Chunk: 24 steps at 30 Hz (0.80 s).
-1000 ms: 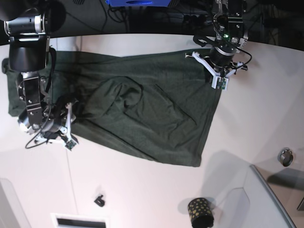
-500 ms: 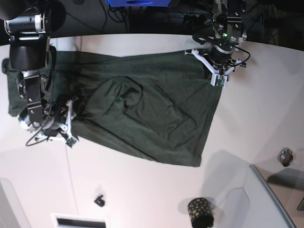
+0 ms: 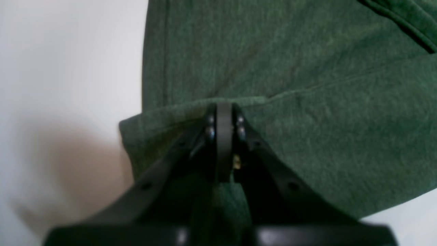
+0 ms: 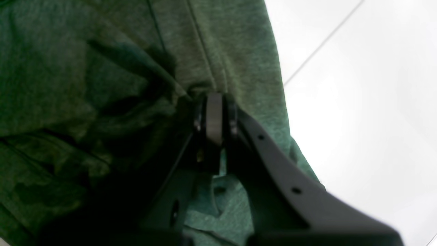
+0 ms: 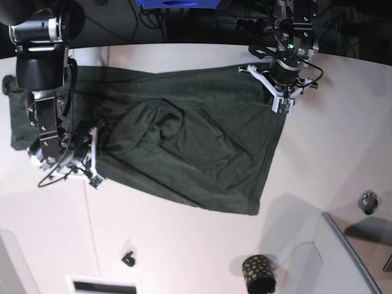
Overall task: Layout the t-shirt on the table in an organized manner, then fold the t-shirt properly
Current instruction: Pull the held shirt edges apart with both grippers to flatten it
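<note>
The dark green t-shirt [image 5: 184,144] is lying spread across the white table [image 5: 184,245], filling the upper middle of the base view, with loose folds bunching near its centre and one corner reaching down toward 5 o'clock. The left gripper [image 5: 280,93] is sitting at the shirt's 2 o'clock corner; in the left wrist view the left gripper [image 3: 223,118] is showing its jaws pressed together, pinching a folded hem of the t-shirt [image 3: 290,68], with bare table [image 3: 68,51] lying at 9 o'clock of the cloth. The right gripper [image 5: 86,156] is working at the shirt's 9 o'clock side; in the right wrist view the right gripper [image 4: 214,114] is also clamping its jaws tight on a gathered ridge of the t-shirt [image 4: 85,85], near a stitched edge, while the table [image 4: 358,85] and a thin seam line are showing at 2 o'clock. A small black cup with gold dots [image 5: 258,273] is standing on the table at 5 o'clock, well apart from the cloth, and a grey raised panel [image 5: 349,257] is occupying the 4 o'clock corner.
</note>
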### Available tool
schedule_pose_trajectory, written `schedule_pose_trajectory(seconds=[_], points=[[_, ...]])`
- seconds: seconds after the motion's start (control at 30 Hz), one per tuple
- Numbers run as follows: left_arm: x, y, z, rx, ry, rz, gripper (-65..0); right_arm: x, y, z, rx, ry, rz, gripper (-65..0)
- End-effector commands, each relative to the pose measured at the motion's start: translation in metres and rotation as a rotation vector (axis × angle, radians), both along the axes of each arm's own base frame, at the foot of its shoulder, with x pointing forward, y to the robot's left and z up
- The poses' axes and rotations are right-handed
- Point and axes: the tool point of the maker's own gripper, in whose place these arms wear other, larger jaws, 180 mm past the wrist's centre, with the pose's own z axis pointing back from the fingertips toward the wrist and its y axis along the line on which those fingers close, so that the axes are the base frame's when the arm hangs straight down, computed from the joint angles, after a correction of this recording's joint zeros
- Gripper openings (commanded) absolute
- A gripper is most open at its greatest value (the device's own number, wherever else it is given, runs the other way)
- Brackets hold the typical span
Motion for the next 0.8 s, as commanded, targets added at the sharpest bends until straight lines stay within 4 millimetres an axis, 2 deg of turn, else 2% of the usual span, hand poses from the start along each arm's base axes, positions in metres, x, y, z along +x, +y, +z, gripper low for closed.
schedule_pose_trajectory(seconds=[0.0, 0.17, 0.67, 0.77], points=[[0.007, 0.002, 0.009, 0.002, -0.039, 0.004, -65.0, 0.018, -0.005, 0.017, -0.004, -0.057, -0.005, -64.7], [0.007, 0.002, 0.008, 0.002, -0.037, 0.004, -65.0, 0.022, -0.007, 0.02, -0.006, -0.068, -0.009, -64.7], [0.007, 0.002, 0.008, 0.002, -0.037, 0.004, -65.0, 0.057, -0.011, 0.046, -0.009, -0.127, -0.014, -64.7], [0.007, 0.002, 0.008, 0.002, -0.037, 0.004, -65.0, 0.063, -0.019, 0.046, -0.016, -0.114, -0.027, -64.7]])
